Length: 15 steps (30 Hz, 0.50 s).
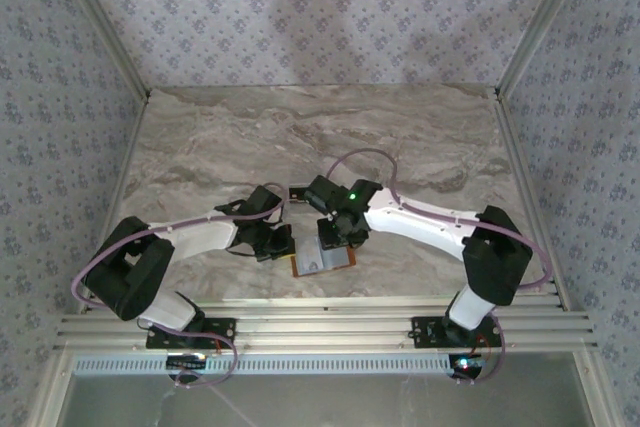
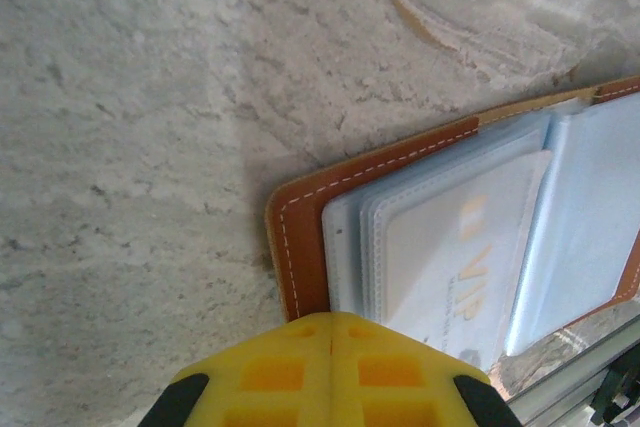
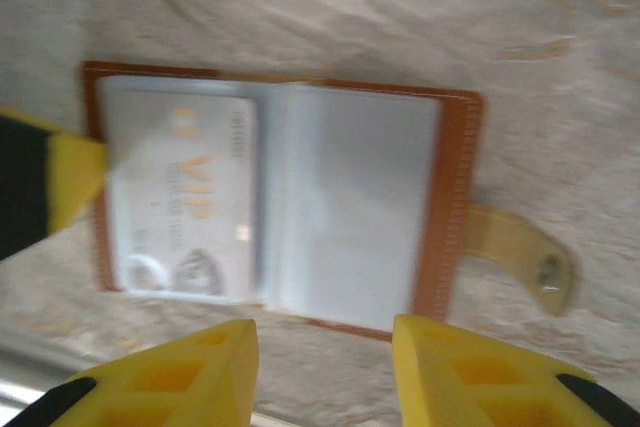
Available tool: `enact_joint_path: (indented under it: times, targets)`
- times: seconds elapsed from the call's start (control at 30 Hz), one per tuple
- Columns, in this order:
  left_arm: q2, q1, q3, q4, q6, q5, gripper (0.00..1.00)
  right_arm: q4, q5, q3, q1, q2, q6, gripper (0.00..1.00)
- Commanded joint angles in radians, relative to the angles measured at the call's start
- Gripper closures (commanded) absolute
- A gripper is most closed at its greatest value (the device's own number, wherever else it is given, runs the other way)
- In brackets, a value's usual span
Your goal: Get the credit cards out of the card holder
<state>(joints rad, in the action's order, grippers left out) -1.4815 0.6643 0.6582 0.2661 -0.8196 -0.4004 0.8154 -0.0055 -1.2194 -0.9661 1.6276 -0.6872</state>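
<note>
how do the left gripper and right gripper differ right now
The left gripper is shut, its yellow fingers pressed together; the right gripper is open, with a clear gap and nothing between its fingers. The left gripper sits at the end of the open card holder next to the VIP card; the right gripper faces the holder's long edge, straddling its middle fold. Both have yellow fingers with black parts, and both are close to the holder.

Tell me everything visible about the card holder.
The card holder lies open and flat on the marble-look table, near its front edge. It has an orange-brown leather-look cover, pale stitching and clear bluish sleeves inside; one sleeve holds a whitish card lettered VIP. Its snap tab sticks out sideways. The shut left gripper sits at one end, seemingly touching it.
</note>
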Motion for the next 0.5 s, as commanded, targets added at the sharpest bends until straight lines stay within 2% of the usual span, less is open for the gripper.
enact_joint_path:
  times: [0.0, 0.1, 0.47]
  targets:
    - [-0.005, 0.01, 0.024, 0.015, 0.013, 0.006, 1.0, -0.127, -0.175, 0.058, 0.015, -0.024, 0.005, 0.61]
    - [0.006, 0.014, 0.025, 0.018, 0.009, 0.008, 1.0, -0.208, -0.251, 0.098, 0.031, -0.012, -0.008, 0.64]
    - [0.09, 0.036, 0.066, 0.084, -0.008, 0.038, 1.0, -0.372, -0.354, 0.195, 0.099, 0.033, -0.025, 0.69]
